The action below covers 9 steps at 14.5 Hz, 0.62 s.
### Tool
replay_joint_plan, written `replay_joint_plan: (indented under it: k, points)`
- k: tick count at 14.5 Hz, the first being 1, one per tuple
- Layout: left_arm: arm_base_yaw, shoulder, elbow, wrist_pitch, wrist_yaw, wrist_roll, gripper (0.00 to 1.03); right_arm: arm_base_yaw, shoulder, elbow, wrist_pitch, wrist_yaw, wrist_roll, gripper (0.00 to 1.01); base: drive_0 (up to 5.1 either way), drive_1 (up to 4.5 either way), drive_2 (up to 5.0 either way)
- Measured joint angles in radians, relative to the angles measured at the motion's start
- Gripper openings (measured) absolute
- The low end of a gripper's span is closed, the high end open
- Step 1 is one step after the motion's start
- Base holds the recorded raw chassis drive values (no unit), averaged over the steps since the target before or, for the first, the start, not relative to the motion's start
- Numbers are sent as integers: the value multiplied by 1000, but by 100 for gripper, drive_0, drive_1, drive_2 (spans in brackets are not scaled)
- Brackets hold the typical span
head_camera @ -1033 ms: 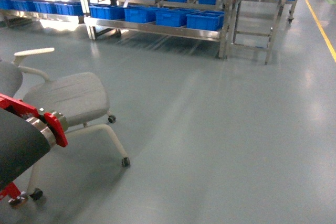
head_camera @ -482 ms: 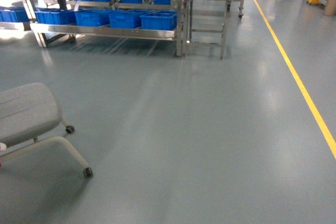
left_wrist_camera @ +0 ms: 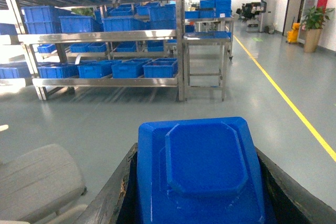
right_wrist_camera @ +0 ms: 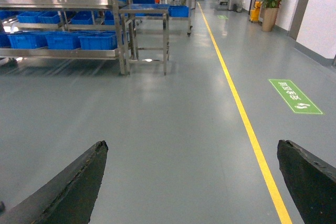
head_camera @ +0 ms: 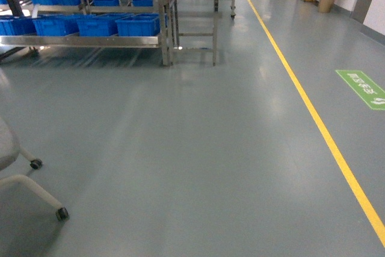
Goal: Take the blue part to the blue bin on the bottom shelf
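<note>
In the left wrist view my left gripper (left_wrist_camera: 197, 153) is shut on the blue part (left_wrist_camera: 202, 171), a flat blue plastic piece with a raised octagonal top that fills the space between the dark fingers. The right gripper (right_wrist_camera: 191, 148) is open, with only grey floor between its fingertips. Neither gripper shows in the head view. The bottom shelf (head_camera: 84, 41) of the steel rack lies far off at the upper left, with a row of blue bins (head_camera: 137, 24) on it. The same shelf (left_wrist_camera: 105, 82) and blue bins (left_wrist_camera: 160, 68) appear ahead in the left wrist view.
A small steel-framed table (head_camera: 192, 10) stands against the rack's right end. A grey wheeled chair (head_camera: 24, 179) is at the lower left. A yellow floor line (head_camera: 313, 112) runs along the right, with a green floor sign (head_camera: 364, 88) beyond it. Open grey floor separates me from the rack.
The head view has swung to the right: the rack has slid to the upper left, the chair has nearly left the frame, and the green sign has come into view.
</note>
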Motion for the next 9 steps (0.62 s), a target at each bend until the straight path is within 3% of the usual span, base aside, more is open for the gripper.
replay_joint_plan:
  k: [5, 9]
  points:
    - [0, 0, 0, 0, 0, 0, 44, 1, 0, 0, -2, -2, 0, 98, 0, 0, 0]
    - [0, -2, 0, 3, -1, 0, 44, 1, 0, 0, -2, -2, 0, 98, -2, 409, -413]
